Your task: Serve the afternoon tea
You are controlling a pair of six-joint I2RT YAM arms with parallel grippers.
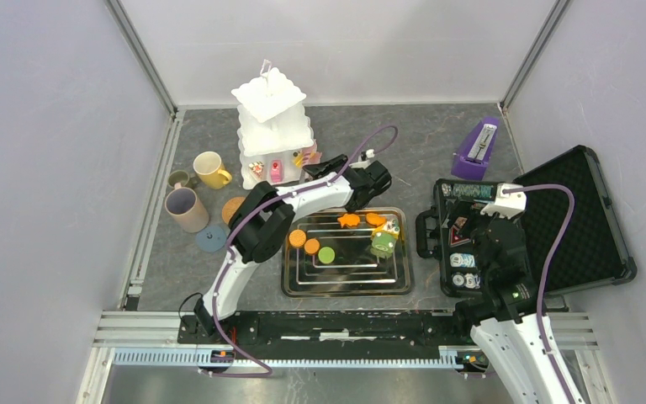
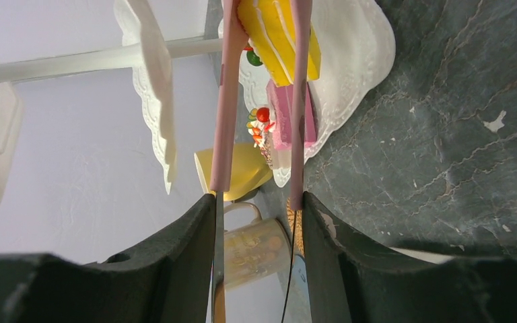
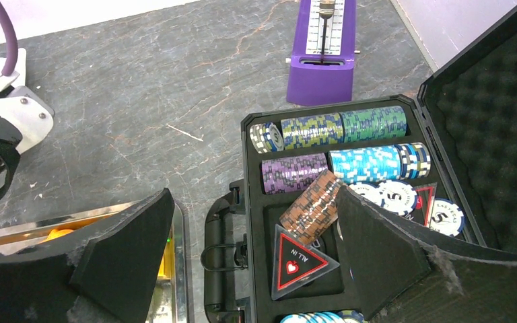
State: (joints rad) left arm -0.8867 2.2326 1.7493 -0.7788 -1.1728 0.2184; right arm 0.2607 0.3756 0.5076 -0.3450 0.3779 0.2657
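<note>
The white three-tier stand (image 1: 271, 118) stands at the back. My left gripper (image 1: 318, 168) is shut on pink tongs (image 2: 223, 121). The tongs' tips clasp a yellow toy cake (image 2: 276, 33) over the stand's bottom tier (image 2: 367, 47), beside a pink cake (image 2: 279, 121). The metal tray (image 1: 345, 282) holds orange biscuits (image 1: 298, 238), a green biscuit (image 1: 326, 254) and toy cakes (image 1: 383, 242). The yellow mug (image 1: 210, 169), beige-lilac mug (image 1: 186, 209) and small green mug (image 1: 179, 178) stand left of the stand. My right gripper (image 3: 252, 202) is open and empty above the black case.
The open black case (image 1: 555, 219) with poker chips (image 3: 340, 128) lies right of the tray. A purple metronome (image 1: 476, 150) stands behind it. A blue-grey disc (image 1: 211, 238) and an orange coaster (image 1: 234, 208) lie near the mugs. Walls enclose three sides.
</note>
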